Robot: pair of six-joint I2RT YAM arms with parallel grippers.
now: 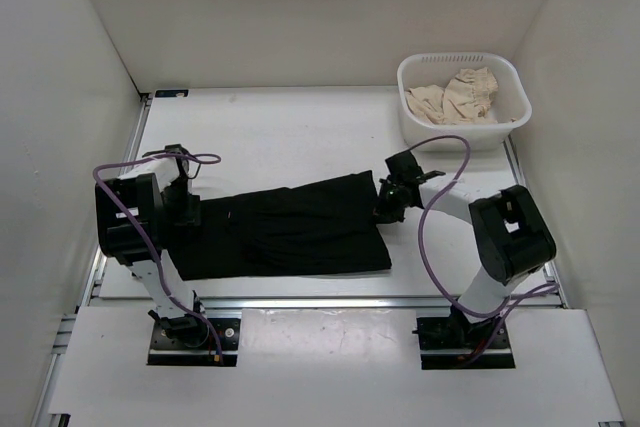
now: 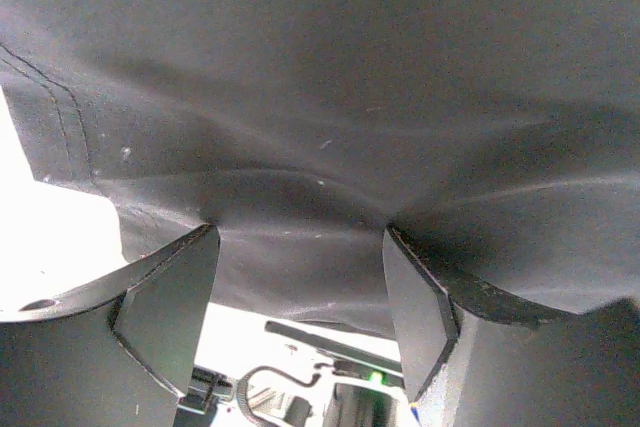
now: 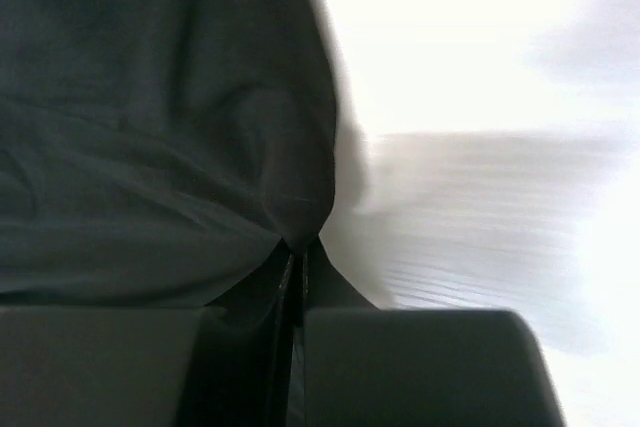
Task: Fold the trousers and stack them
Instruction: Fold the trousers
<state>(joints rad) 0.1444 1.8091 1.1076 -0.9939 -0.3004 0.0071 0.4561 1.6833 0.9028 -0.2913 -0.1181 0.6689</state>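
The black trousers (image 1: 290,227) lie lengthwise across the middle of the table, folded into a long flat band. My left gripper (image 1: 188,209) is at their left end. In the left wrist view its jaws (image 2: 300,232) stand wide apart, with the edge of the trousers (image 2: 330,97) lying between the fingers (image 2: 165,297). My right gripper (image 1: 385,209) is at the right end of the trousers. In the right wrist view it (image 3: 298,247) is shut, pinching a fold at the edge of the black fabric (image 3: 150,147) just above the white table.
A white basket (image 1: 405,77) stands at the back right and holds a beige cloth garment (image 1: 460,95). White walls enclose the table on the left, back and right. A metal rail (image 1: 320,302) runs along the near edge.
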